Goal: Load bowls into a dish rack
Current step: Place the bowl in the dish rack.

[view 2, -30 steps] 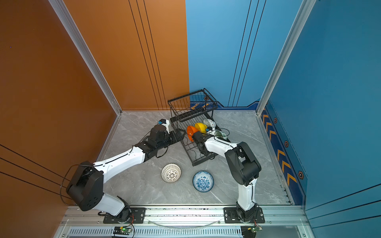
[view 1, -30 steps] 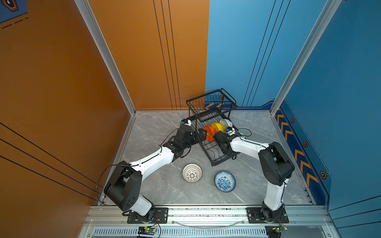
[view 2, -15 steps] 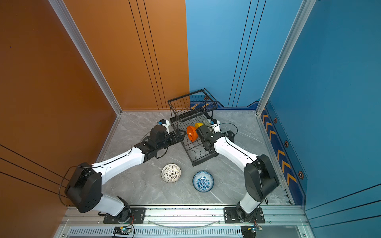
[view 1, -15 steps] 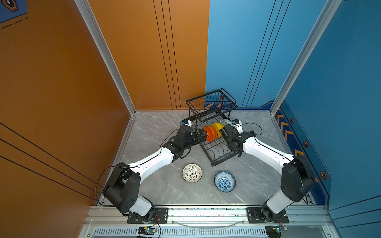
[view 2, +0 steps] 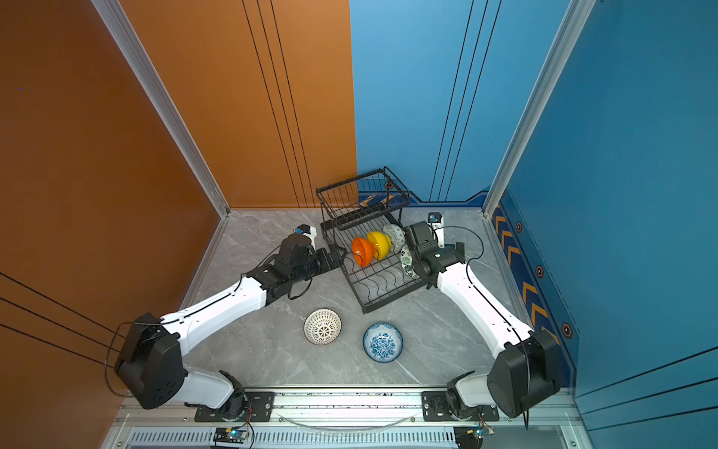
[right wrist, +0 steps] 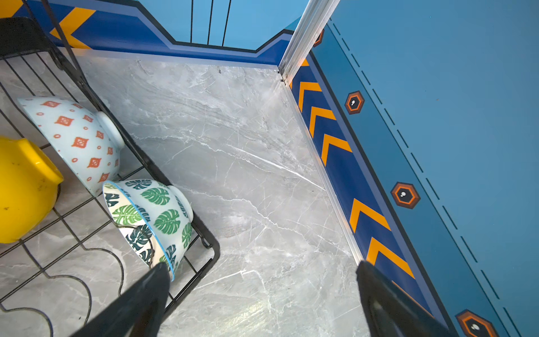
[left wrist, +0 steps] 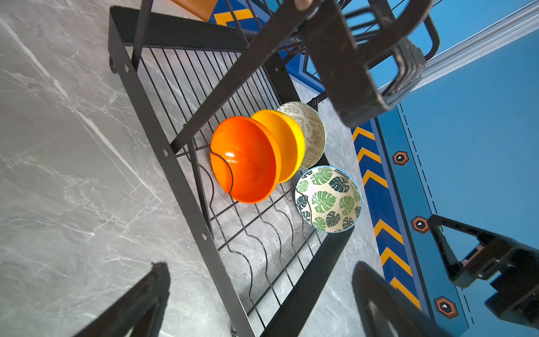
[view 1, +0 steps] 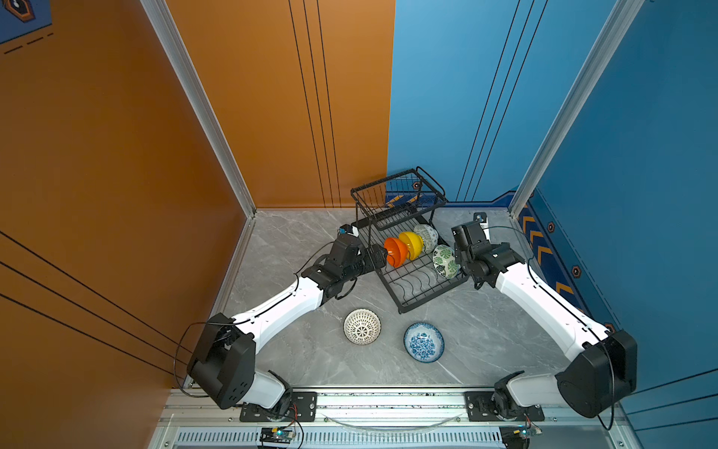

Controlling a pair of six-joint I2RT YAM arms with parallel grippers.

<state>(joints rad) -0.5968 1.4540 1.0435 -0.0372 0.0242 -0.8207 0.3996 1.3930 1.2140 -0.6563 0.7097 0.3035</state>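
Observation:
The black wire dish rack [view 1: 433, 295] stands at the back middle of the floor. On edge in its slots stand an orange bowl [view 1: 395, 252], a yellow bowl [view 1: 412, 244], a pale grey-green patterned bowl [view 1: 426, 236] and a leaf-patterned bowl [view 1: 446, 261]. A white lattice bowl [view 1: 362, 326] and a blue-and-white floral bowl [view 1: 424, 342] sit upright on the floor in front of the rack. My left gripper [view 1: 380, 256] is open at the rack's left side, near the orange bowl [left wrist: 243, 159]. My right gripper [right wrist: 262, 265] is open and empty beside the leaf bowl [right wrist: 151, 216].
A raised wire basket tier [view 1: 396, 194] overhangs the rack's far end. Orange and blue walls close in the grey marble floor [view 1: 295, 241] at the back and sides. A metal rail [view 1: 388, 400] runs along the front.
My right gripper has opened and drawn back from inside the rack to its right side, with the arm swinging outward. The leaf bowl stays standing in the rack. The left arm has moved only slightly.

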